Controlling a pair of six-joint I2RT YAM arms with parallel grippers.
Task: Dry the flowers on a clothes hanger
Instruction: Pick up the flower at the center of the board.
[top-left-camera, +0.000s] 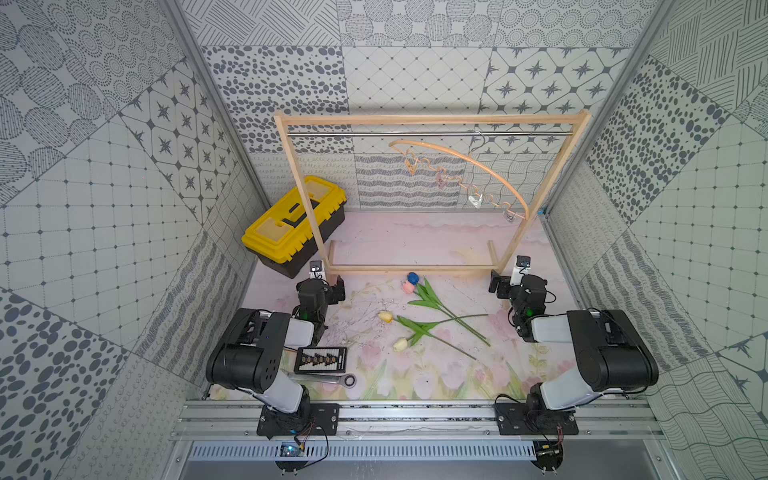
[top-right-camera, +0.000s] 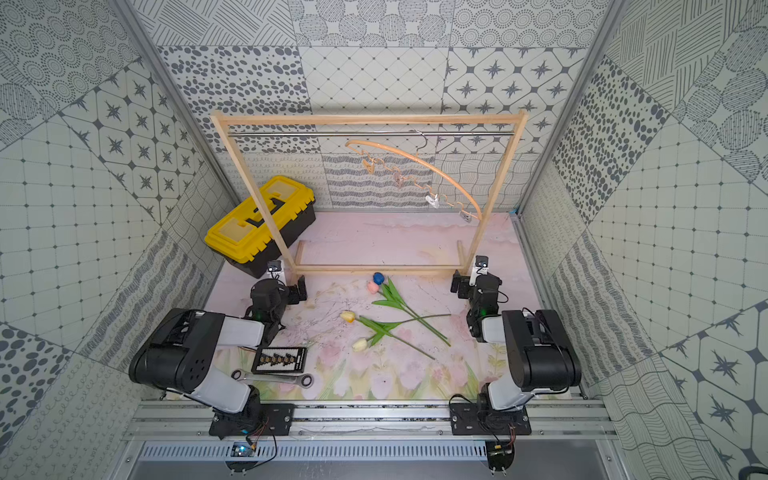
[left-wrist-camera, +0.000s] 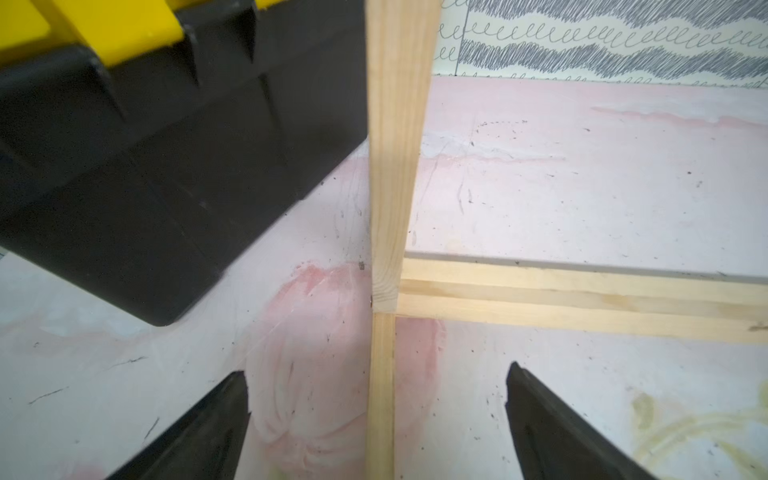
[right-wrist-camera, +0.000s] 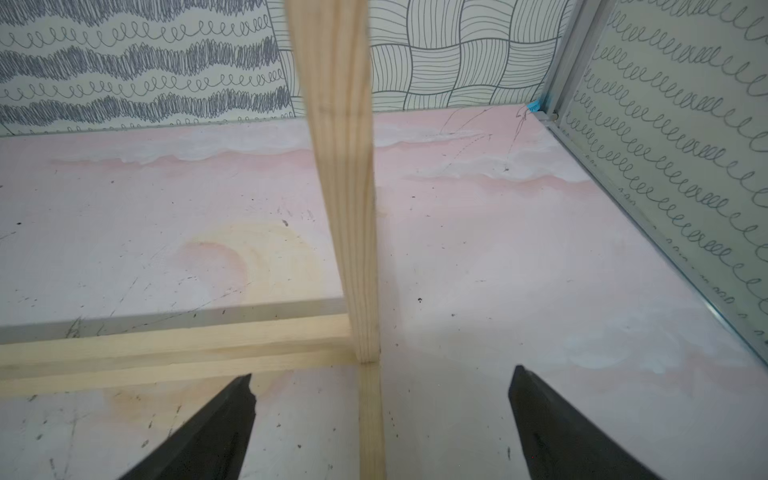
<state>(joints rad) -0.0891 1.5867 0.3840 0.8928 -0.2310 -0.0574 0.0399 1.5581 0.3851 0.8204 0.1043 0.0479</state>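
Left wrist view: the left gripper (left-wrist-camera: 377, 370) has its fingers spread wide and empty, with the foot of the wooden frame (left-wrist-camera: 397, 166) between them. The right gripper (right-wrist-camera: 383, 372) stands likewise, fingers apart, at the frame's other post. In both top views the flowers (top-left-camera: 422, 328) lie crossed mid-mat (top-left-camera: 415, 241); the clothes hanger (top-left-camera: 469, 158) hangs tilted from the frame's steel rod (top-left-camera: 374, 134), toward its right end
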